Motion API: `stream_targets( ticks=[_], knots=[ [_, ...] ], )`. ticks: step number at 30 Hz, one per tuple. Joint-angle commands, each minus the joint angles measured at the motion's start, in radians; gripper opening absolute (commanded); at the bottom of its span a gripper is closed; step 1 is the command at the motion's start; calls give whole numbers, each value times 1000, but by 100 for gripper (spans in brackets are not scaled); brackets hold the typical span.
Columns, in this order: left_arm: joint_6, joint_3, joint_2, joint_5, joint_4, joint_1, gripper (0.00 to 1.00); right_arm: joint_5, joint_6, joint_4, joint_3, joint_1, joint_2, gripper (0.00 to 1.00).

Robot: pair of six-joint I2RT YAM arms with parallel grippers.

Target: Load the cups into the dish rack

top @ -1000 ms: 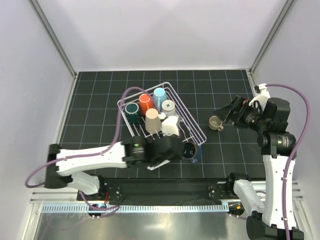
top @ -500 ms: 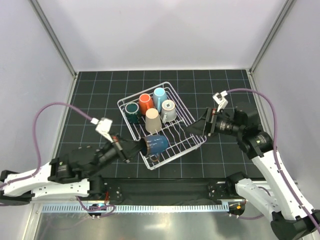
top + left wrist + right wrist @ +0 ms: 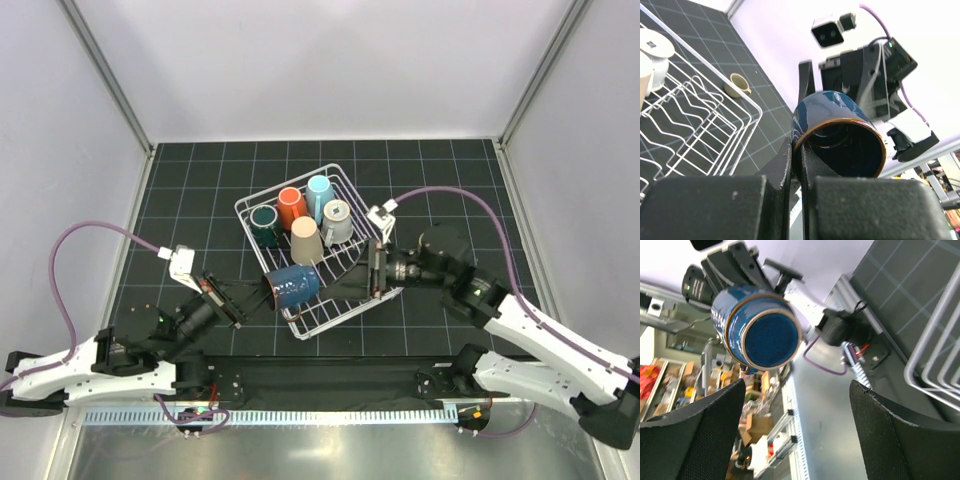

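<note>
Navy cup (image 3: 293, 285), glossy, brown rim, sideways above dish rack (image 3: 300, 179) toward tabletop (image 3: 180, 200) near edge, rim pinched by left fingers (image 3: 781, 172), right fingers (image 3: 695, 430) spread, handle not discernible.

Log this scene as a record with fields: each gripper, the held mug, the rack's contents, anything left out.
left gripper: shut on the rim of the navy mug
navy mug: on its side, by the near-left edge of the rack
right gripper: open, facing the mug's base, not touching
in rack: teal cup, orange cup, light blue cup, grey-white mug, beige tumbler
outside rack: small olive cup on the table
</note>
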Motion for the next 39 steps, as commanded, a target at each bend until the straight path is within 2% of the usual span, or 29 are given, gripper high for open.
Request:
stream_targets(
  ticks=[1,5,10,19,23,28,34,39],
  knots=[
    [32,6,0,-55,174,2,0,134,81,157,28,129,51,83],
    [44,8,11,-67,189,2,0,197,147,306,13,220,99,80],
    [37,3,8,-75,200,2,0,285,165,456,-33,264,98,78],
    [29,-37,15,-84,275,2,0,345,200,510,-28,307,133,71],
    [34,-49,28,-87,318,3,0,377,210,564,-39,332,150,60],
    [37,-58,37,-87,332,2,0,450,214,611,-62,369,142,56],
    [38,-60,60,-66,329,2,0,486,253,651,-74,381,148,45],
    [31,-69,60,-63,315,2,0,515,242,653,-85,384,133,14]
  ],
)
